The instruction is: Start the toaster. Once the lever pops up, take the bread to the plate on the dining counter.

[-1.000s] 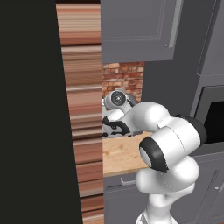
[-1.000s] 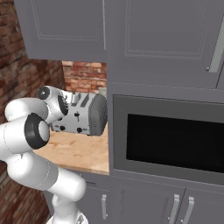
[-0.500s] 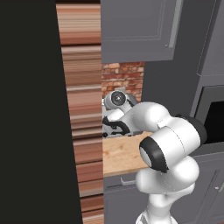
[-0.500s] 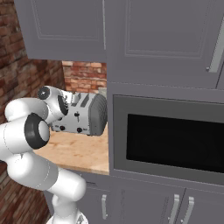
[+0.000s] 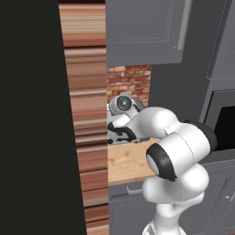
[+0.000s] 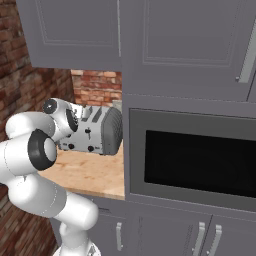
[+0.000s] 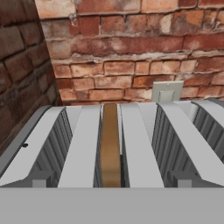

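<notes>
Hand view, bread (image 7: 110, 144): stiff, light, crumbly slice upright in toaster (image 7: 83, 148) slot; pinch its top crust.
Pincer: state cannot be told.

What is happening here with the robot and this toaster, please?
The white robot arm is reaching to the silver toaster, which stands on a wooden counter in a brick corner, beside a built-in microwave. The hand view looks down on the toaster's top, where a brown slice of bread sits edge-up in one slot. The end effector's fingers cannot be made out, so whether it touches a lever is unclear. The bread is not yet taken out.
</notes>
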{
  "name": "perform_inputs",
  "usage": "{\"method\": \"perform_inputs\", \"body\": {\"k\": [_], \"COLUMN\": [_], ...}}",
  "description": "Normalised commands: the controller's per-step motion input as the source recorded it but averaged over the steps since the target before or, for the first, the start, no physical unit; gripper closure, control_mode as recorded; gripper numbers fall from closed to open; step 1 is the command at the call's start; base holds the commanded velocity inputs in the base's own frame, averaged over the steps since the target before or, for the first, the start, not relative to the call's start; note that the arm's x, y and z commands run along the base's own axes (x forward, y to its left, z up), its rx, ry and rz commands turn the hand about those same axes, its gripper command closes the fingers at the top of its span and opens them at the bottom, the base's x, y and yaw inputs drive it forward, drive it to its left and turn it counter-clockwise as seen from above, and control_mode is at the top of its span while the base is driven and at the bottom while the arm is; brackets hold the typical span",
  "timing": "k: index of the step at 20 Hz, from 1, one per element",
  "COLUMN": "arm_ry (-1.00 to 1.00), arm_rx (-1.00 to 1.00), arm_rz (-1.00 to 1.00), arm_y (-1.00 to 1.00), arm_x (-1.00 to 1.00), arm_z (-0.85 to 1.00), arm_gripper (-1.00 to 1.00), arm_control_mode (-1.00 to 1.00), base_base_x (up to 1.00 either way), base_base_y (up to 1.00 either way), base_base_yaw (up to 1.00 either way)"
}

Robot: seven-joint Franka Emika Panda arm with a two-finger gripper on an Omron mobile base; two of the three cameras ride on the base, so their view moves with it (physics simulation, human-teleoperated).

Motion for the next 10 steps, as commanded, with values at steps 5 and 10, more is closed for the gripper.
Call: {"method": "perform_inputs", "body": {"k": [5,10], "arm_ry": [0.0,0.0], "arm_rx": [0.0,0.0], "arm_rz": [0.0,0.0], "arm_y": [0.0,0.0], "arm_x": [0.0,0.0], "arm_z": [0.0,0.0], "arm_gripper": [-1.0,-1.0], "arm_control_mode": [-1.0,-1.0], "base_base_x": [0.0,0.0], "base_base_y": [0.0,0.0], "base_base_yaw": [0.0,0.0]}}
